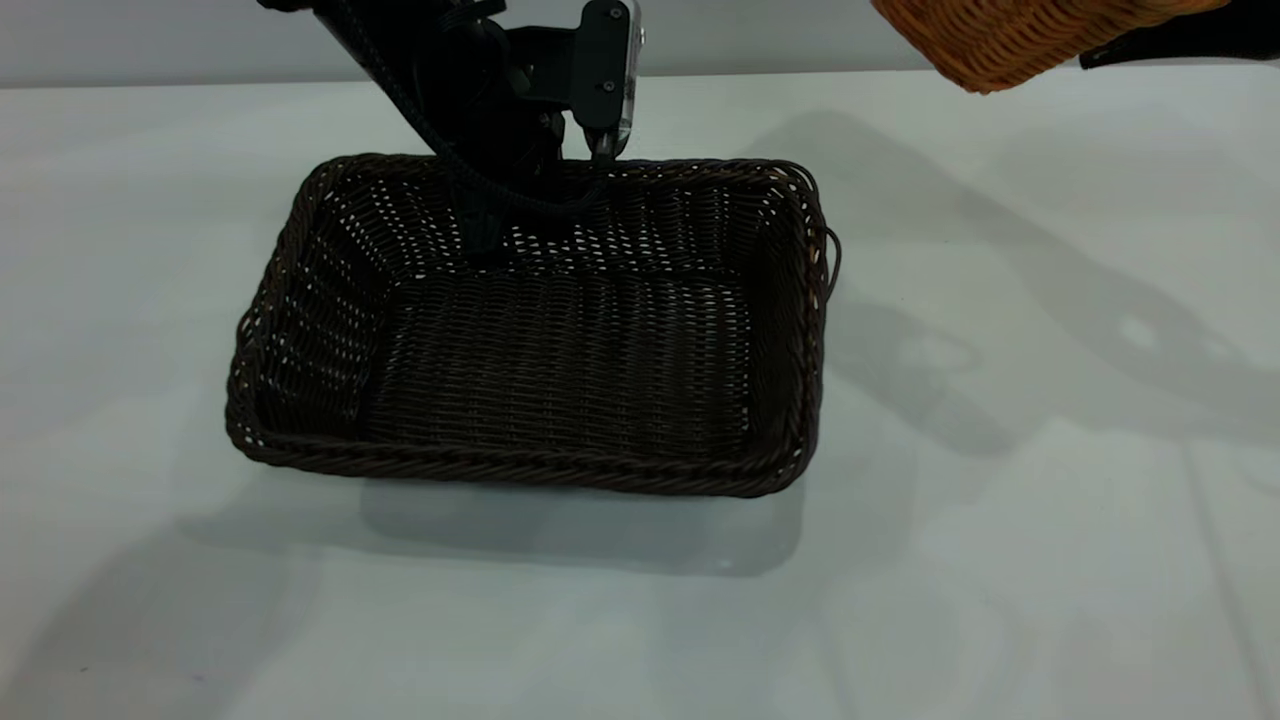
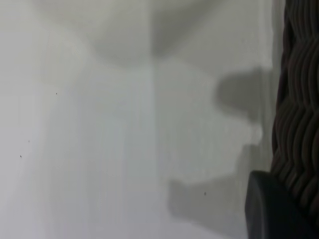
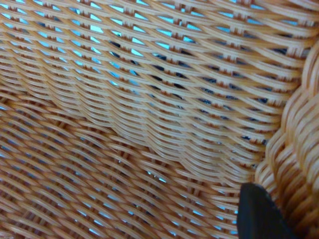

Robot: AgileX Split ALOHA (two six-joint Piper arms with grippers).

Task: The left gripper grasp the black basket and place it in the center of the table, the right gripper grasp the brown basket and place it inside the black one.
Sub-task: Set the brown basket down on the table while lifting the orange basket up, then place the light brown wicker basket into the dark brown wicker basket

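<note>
1. The dark brown-black woven rectangular basket [image 1: 530, 330] sits flat near the middle of the plain white-grey tabletop [image 1: 1050, 560], a little towards the left edge. The left gripper [image 1: 595, 150] is at its far rim, and its wrist view shows a black fingertip [image 2: 269, 209] against the braided weave; I cannot tell whether the jaws are clamped or let go.
2. If that gripper lifts away while clamped, it could drag or tip the dark basket off centre.
3. The orange-tan woven basket [image 1: 1010, 35] hangs in the air above the far right corner, held by the right gripper [image 3: 259, 214], whose one visible finger lies against its rim.
4. Judged risks: held by one edge, it could tilt and catch the dark rim, or strike the left arm, which stands over the drop zone.
</note>
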